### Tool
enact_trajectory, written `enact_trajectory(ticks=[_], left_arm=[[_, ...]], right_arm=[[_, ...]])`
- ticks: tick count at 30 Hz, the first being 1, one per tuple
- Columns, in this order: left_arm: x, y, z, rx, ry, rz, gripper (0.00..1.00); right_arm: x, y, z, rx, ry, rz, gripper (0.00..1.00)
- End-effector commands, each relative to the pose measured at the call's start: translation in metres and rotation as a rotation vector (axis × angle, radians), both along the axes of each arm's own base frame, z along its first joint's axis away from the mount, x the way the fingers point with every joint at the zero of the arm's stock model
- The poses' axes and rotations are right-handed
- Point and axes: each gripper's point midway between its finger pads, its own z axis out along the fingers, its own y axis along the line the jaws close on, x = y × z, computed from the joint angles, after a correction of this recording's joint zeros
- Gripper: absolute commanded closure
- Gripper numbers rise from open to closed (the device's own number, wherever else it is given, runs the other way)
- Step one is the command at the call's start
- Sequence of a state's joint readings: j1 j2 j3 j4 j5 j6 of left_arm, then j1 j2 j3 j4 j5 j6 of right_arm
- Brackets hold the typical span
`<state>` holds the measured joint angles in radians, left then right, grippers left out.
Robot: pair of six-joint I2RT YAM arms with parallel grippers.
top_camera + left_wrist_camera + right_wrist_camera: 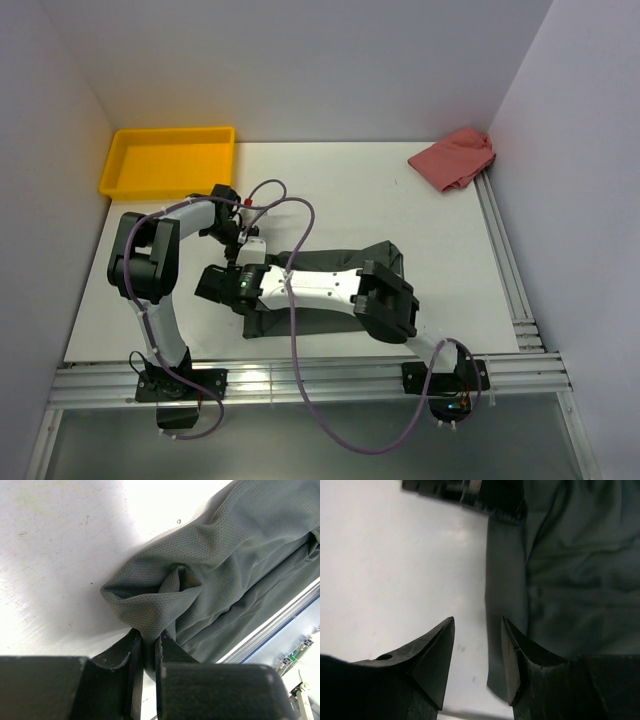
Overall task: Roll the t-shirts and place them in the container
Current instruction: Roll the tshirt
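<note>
The dark grey t-shirt (335, 260) lies crumpled across the middle of the white table, partly under my right arm. My left gripper (238, 250) is at the shirt's left end. In the left wrist view it (147, 641) is shut on a bunched fold of the mesh fabric (210, 580), which is lifted slightly off the table. My right gripper (208, 283) hangs at the shirt's left edge. In the right wrist view it (477, 625) is part open, and the shirt's edge (570, 570) reaches in between its fingers, beside the right finger (512, 655).
A yellow tray (168, 160) sits at the back left corner. A red cloth (455, 158) lies crumpled at the back right against the wall. An aluminium rail (300, 378) runs along the near table edge, and another (505, 260) runs down the right side.
</note>
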<state>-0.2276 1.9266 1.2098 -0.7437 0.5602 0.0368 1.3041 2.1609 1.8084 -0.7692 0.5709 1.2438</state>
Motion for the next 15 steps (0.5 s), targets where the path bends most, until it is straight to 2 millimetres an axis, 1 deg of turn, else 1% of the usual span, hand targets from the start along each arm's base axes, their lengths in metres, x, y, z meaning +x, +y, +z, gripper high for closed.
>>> enact_trajectory(ticks=[1,2,3,4,7,15], left_arm=[[0.011,0.001,0.001,0.036,-0.060,-0.015,0.91],[0.011,0.001,0.001,0.036,-0.059,-0.015,0.91],[0.011,0.001,0.001,0.039,-0.059,-0.013,0.91],[0.011,0.001,0.000,0.038,-0.057,-0.016,0.91],[0.011,0.000,0.000,0.040,-0.058,-0.016,0.91],[0.012,-0.001,0.000,0.041,-0.060,-0.019,0.90]], right_arm=[[0.029,-0.012,0.002,-0.102,-0.069,-0.029,0.51],[0.032,-0.011,0.002,-0.110,-0.077,-0.031,0.51],[0.035,-0.012,-0.006,-0.131,-0.076,-0.031,0.51],[0.038,-0.011,-0.004,-0.131,-0.078,-0.033,0.51],[0.039,-0.010,-0.013,-0.154,-0.069,-0.028,0.51],[0.030,-0.013,-0.038,-0.178,-0.016,-0.018,0.51]])
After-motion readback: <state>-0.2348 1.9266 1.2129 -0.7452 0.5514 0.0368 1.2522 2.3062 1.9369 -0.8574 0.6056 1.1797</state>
